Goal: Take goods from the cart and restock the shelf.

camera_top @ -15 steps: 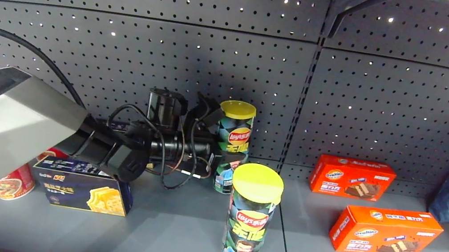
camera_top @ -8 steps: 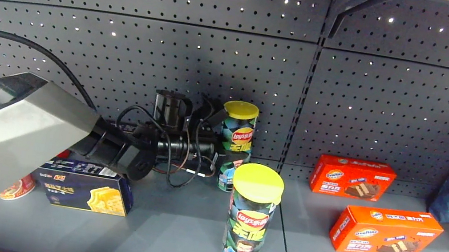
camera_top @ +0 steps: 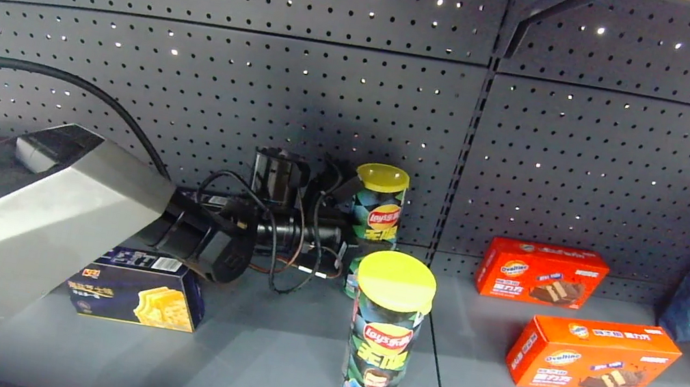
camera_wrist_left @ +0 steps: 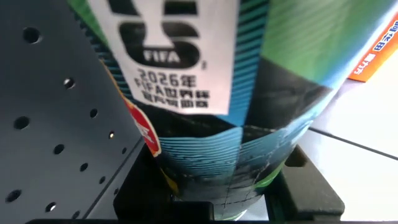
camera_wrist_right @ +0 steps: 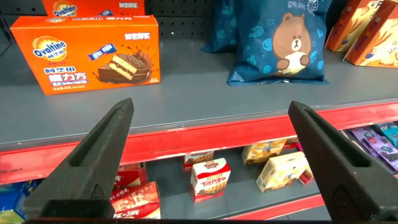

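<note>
**Second chip canister at the back of the shelf, not yet let go**

Grips a yellow-lidded chip canister (camera_top: 377, 216) in the left pincer (camera_top: 355, 252), clamped around the lower half of the tube. Holds it upright, just in front of the pegboard back wall (camera_top: 265, 84) and behind a matching front canister (camera_top: 386, 338) that stands near the front edge of the shelf (camera_top: 263, 360). Cannot tell whether the held tube's base touches the shelf board, hidden as it is behind the front canister. Shows the same clamp in the left wrist view, with the tube wedged between dark fingers (camera_wrist_left: 311, 193) close beside the perforated wall.

Carries nothing in the right pincer (camera_wrist_right: 210, 106), spread wide and facing the shelf's red front lip (camera_wrist_right: 205, 134), with an orange wafer box (camera_wrist_right: 93, 53) and a blue bear-print bag (camera_wrist_right: 280, 43) beyond it.

Reads as partly done: one canister shelved at the front, a second at its slot but apparently unreleased. Shares the shelf with a dark blue cracker box (camera_top: 140, 286) on the left.

Leaves, by this judgement: setting the tube down, opening the left pincer, drawing back without knocking the front canister, then fetching more. Cannot judge how many goods remain in the cart.
</note>
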You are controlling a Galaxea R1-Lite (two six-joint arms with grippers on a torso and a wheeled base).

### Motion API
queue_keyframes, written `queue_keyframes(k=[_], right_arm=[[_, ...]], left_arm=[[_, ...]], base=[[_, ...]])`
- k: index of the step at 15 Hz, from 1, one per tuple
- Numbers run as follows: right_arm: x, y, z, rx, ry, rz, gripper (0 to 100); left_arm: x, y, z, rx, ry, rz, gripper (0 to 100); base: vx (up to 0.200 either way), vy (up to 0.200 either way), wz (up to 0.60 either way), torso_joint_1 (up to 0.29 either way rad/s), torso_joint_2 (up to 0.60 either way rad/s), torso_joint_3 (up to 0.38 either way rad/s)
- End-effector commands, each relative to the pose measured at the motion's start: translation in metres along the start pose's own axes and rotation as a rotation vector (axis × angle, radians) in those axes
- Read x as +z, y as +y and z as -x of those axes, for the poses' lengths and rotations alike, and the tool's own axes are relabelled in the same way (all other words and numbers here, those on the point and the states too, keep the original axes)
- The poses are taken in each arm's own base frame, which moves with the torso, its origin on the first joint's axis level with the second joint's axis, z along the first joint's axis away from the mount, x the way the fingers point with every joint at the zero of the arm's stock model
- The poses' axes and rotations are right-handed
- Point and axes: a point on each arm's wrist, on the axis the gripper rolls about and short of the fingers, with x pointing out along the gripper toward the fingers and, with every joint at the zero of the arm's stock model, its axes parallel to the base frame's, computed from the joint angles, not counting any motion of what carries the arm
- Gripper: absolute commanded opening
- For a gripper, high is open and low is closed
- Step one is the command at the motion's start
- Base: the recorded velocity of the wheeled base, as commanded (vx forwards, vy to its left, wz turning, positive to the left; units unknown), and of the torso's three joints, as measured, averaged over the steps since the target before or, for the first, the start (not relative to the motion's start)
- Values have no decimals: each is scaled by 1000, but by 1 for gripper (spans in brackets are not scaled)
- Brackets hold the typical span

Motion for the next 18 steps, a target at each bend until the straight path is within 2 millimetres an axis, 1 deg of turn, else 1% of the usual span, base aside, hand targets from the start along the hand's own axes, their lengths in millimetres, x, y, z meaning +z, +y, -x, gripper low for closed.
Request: queue_keyframes(k=[1, 3, 4, 8, 9, 10, 11, 12, 13, 14, 16, 18], right_arm=[[0, 0, 0, 1, 1, 1, 100], [0, 0, 0, 1, 1, -4, 100], [0, 0, 0, 1, 1, -4, 100], [0, 0, 0, -1, 1, -4, 100], [0, 0, 0, -1, 1, -4, 100], [0, 0, 0, -1, 1, -4, 100], [0, 0, 0, -1, 1, -4, 100], [0, 0, 0, -1, 1, -4, 100], [0, 0, 0, -1, 1, -5, 100], [0, 0, 0, 1, 1, -4, 100], [0, 0, 0, 2, 1, -4, 100], [0, 0, 0, 5, 0, -4, 100]], left_arm=[[-2, 0, -3, -3, 2, 0, 0], [-3, -1, -3, -3, 4, 1, 0], [-3, -1, -3, -2, 6, -2, 100], [-4, -3, -1, -2, 13, 1, 100], [-2, -4, 4, 3, 13, 0, 100], [3, -7, 12, 9, 12, -1, 100], [4, -12, 21, 11, 24, 1, 100], [5, -17, 37, 22, 39, -3, 100], [5, -17, 39, 23, 40, -3, 100], [5, -24, 71, 56, 52, -23, 100], [12, -35, 108, 97, 44, -24, 100], [25, -45, 135, 134, 19, -42, 100]], base=[[0, 0, 0, 0, 0, 0], [0, 0, 0, 0, 0, 0], [0, 0, 0, 0, 0, 0], [0, 0, 0, 0, 0, 0], [0, 0, 0, 0, 0, 0], [0, 0, 0, 0, 0, 0], [0, 0, 0, 0, 0, 0], [0, 0, 0, 0, 0, 0], [0, 0, 0, 0, 0, 0], [0, 0, 0, 0, 0, 0], [0, 0, 0, 0, 0, 0], [0, 0, 0, 0, 0, 0]])
